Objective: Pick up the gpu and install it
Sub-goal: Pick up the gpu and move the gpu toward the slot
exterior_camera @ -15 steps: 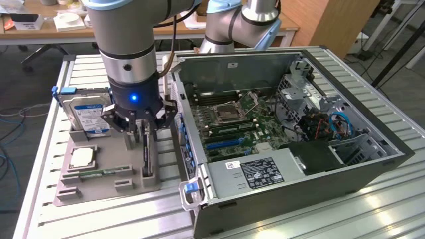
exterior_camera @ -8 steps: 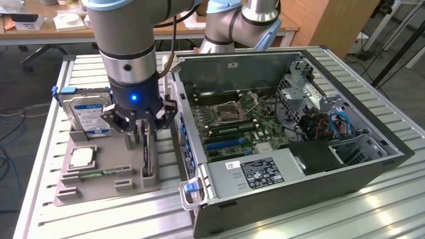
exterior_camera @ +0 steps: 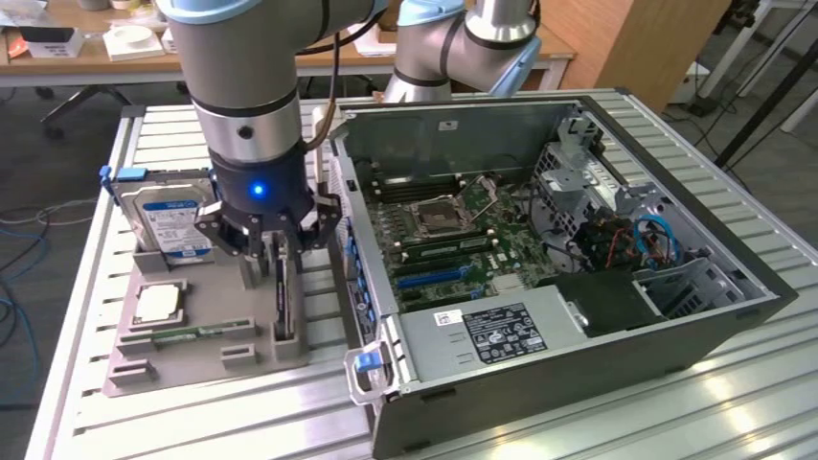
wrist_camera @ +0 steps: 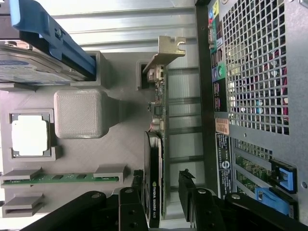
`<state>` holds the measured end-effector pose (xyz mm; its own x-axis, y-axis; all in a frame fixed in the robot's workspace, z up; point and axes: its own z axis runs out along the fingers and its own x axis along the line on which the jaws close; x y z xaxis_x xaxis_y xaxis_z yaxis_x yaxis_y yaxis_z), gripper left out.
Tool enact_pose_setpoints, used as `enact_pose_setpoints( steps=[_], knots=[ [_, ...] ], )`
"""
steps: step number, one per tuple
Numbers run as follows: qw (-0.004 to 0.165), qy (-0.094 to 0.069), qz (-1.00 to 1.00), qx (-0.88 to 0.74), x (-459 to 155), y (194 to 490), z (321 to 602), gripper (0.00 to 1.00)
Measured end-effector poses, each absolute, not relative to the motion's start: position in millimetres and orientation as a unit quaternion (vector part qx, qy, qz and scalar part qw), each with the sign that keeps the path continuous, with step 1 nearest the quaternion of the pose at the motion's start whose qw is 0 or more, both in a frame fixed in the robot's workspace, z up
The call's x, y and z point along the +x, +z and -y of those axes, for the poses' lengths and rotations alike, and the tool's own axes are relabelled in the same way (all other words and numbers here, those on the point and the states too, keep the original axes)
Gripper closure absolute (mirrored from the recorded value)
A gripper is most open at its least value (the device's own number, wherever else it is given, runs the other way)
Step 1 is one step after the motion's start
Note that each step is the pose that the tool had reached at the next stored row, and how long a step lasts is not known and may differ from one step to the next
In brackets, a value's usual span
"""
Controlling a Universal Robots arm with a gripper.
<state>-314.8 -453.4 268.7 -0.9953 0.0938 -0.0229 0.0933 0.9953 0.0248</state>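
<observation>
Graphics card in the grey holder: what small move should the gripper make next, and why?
Probably close the fingers. The open gripper straddles the graphics card, which stands on edge in the grey holder, and a gap shows beside it, so nothing is gripped yet.

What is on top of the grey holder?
A blue-labelled silver hard drive, a square silver processor chip, a narrow green memory stick and the thin black gpu card standing on edge between the open fingers. The grey holder's slots beneath them are covered.
</observation>
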Motion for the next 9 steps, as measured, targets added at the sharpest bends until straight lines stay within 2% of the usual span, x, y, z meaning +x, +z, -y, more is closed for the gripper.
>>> enact_pose_setpoints(
  steps=[9],
  knots=[
    [0.012, 0.012, -0.999, 0.047, -314.8, 264.3, 453.4, 0.57]
  ],
)
